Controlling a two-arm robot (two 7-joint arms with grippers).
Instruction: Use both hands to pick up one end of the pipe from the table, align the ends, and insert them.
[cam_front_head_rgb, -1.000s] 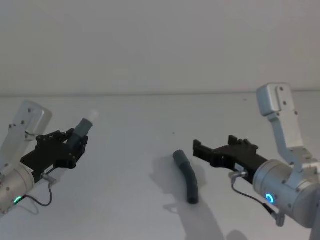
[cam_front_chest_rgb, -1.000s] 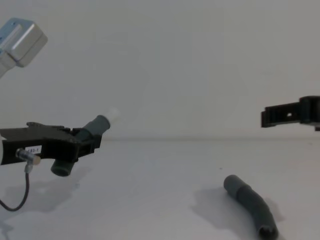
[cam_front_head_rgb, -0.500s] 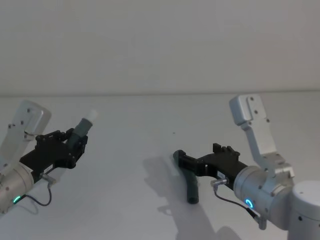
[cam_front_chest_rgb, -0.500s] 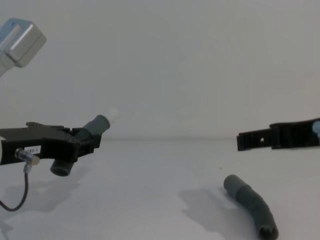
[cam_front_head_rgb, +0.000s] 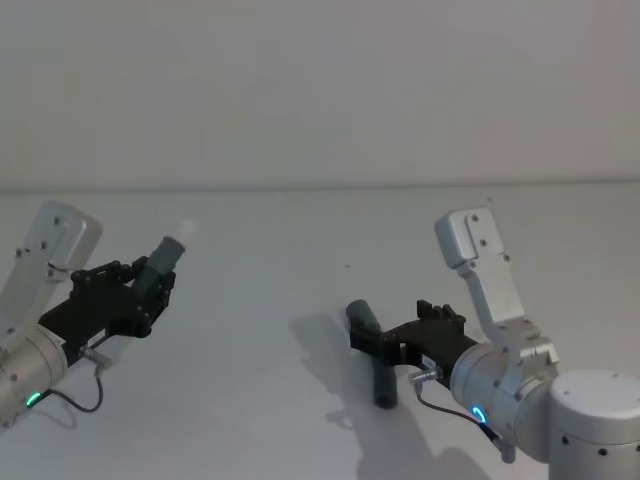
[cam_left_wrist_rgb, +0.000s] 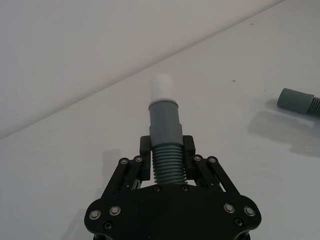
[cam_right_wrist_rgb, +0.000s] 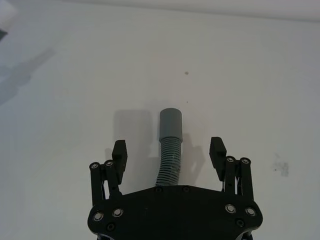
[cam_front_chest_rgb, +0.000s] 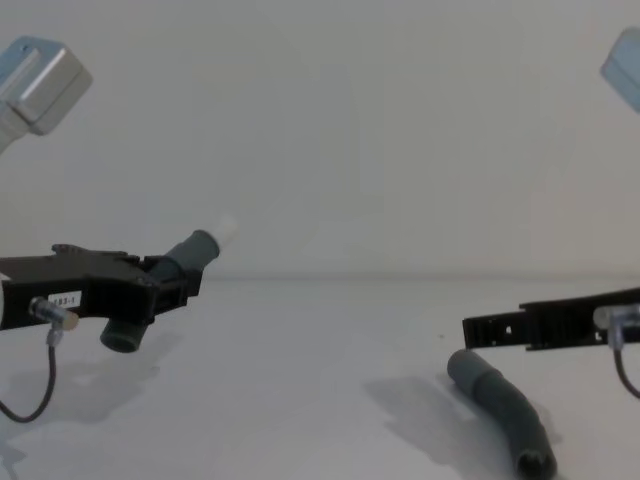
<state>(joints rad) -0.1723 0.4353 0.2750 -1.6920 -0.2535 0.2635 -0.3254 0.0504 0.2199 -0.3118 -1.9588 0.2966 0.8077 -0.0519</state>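
The left hand (cam_front_head_rgb: 152, 292), raised at the left above the table (cam_front_head_rgb: 250, 400), is clamped on the ribbed middle of a dark-grey hose piece (cam_left_wrist_rgb: 166, 165). The piece tilts upward and ends in a white tip (cam_left_wrist_rgb: 162, 87). The right hand (cam_right_wrist_rgb: 168, 150) hovers low, fingers (cam_right_wrist_rgb: 119, 151) spread wide either side of a second hose piece (cam_front_head_rgb: 383, 378). This curved piece lies flat on the table, its socket (cam_right_wrist_rgb: 170, 122) pointing away.

Count of ribbed dark-grey hose pieces: 2. The first hose piece (cam_left_wrist_rgb: 166, 162) is in the left gripper (cam_front_head_rgb: 157, 285). The second hose piece (cam_front_chest_rgb: 500, 405) lies on the table (cam_front_head_rgb: 260, 250).
Smooth grey cuffs: 2, one per piece.
White tapered tip (cam_left_wrist_rgb: 162, 88): 1, on the first hose piece.
Black two-finger grippers: 2, the left gripper and the right gripper (cam_right_wrist_rgb: 169, 150).
Ring lights: 2, a green light (cam_front_head_rgb: 35, 400) and a blue light (cam_front_head_rgb: 480, 413).
Table: 1.
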